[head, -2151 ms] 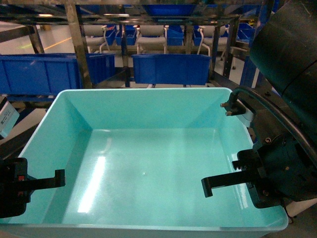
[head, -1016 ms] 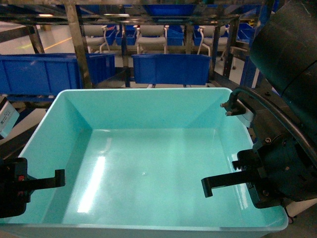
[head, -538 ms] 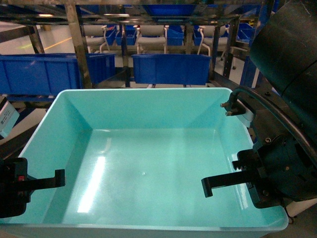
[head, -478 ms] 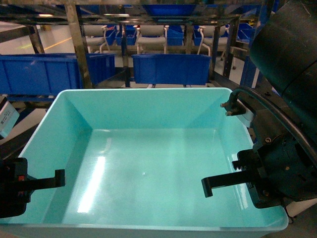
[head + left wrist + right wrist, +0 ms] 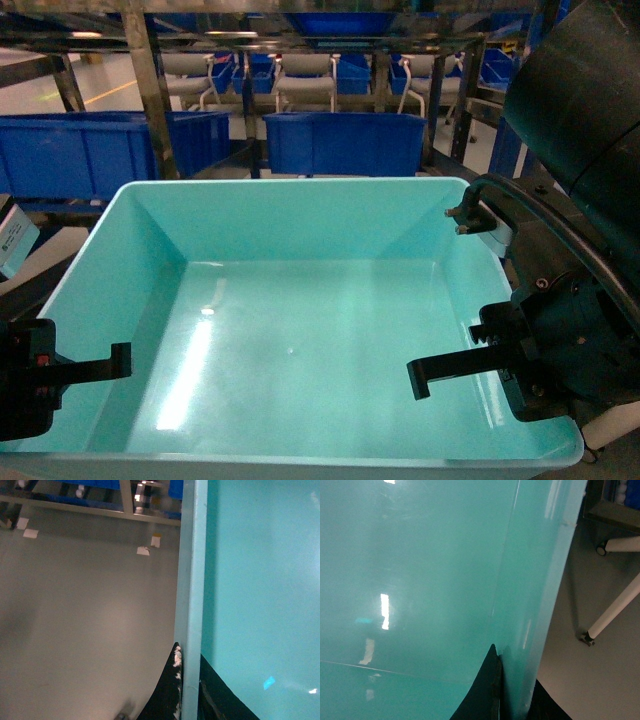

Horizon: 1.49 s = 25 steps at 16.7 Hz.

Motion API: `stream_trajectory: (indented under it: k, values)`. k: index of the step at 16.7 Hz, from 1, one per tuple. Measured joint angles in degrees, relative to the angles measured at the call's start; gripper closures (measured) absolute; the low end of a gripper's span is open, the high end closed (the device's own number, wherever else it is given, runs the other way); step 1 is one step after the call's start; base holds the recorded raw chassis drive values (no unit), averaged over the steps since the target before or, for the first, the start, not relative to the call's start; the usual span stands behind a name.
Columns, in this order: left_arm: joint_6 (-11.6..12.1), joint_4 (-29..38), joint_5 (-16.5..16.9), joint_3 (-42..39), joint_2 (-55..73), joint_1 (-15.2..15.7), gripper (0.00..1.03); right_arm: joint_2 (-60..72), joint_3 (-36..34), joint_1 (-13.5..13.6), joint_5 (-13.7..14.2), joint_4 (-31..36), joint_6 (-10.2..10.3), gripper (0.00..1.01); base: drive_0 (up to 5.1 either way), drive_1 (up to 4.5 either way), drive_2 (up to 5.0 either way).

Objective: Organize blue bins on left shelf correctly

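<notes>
A large light turquoise blue bin (image 5: 300, 320) fills the head view, empty and held level between my two arms. My left gripper (image 5: 72, 372) is shut on its left wall, one finger inside and one outside. In the left wrist view the left gripper (image 5: 190, 682) straddles the bin's rim (image 5: 192, 580). My right gripper (image 5: 488, 366) is shut on the right wall, and the right wrist view shows the right gripper (image 5: 516, 686) pinching that wall (image 5: 535, 580). The left shelf (image 5: 148, 95), a steel rack, stands just beyond the bin's far rim.
Dark royal-blue bins (image 5: 90, 150) (image 5: 345, 140) sit on the rack behind the far rim. Grey chairs (image 5: 305, 75) show through it. A white labelled box (image 5: 14, 240) is at the left. White legs on castors (image 5: 615, 610) stand on the floor to the right.
The rack and dark blue bins have drifted slightly left and down in the head view. The turquoise bin stays fixed in both grips.
</notes>
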Motion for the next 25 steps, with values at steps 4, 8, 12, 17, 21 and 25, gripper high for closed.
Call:
stream_trajectory:
  k: [4,8,12,17,21,25]
  values:
    - [0.00,0.20,0.00,0.02,0.00,0.00,1.01,-0.04,0.02,0.00,0.00,0.11,0.00,0.99,0.0,4.28,-4.2]
    - [0.00,0.13,0.02,0.00,0.00,-0.02,1.01,-0.02,0.00,0.00,-0.04,0.13,0.00,0.99,0.1,4.43,-4.2]
    - [0.00,0.17,0.02,0.02,0.00,-0.04,1.01,-0.04,0.00,0.00,-0.04,0.24,0.00,0.99,0.1,4.41,-4.3]
    - [0.00,0.20,0.00,0.13,0.02,-0.04,1.01,0.00,0.02,-0.02,0.00,0.13,0.00,0.99,0.0,4.34,-4.3]
    - [0.00,0.04,0.00,0.13,0.02,-0.04,1.01,0.02,0.00,0.00,-0.02,0.00,0.02,0.99,0.0,4.34,-4.3]
    - [0.00,-0.02,0.00,0.13,0.02,-0.04,1.01,-0.02,0.00,0.00,-0.04,0.02,0.00,0.99,0.0,4.34,-4.3]
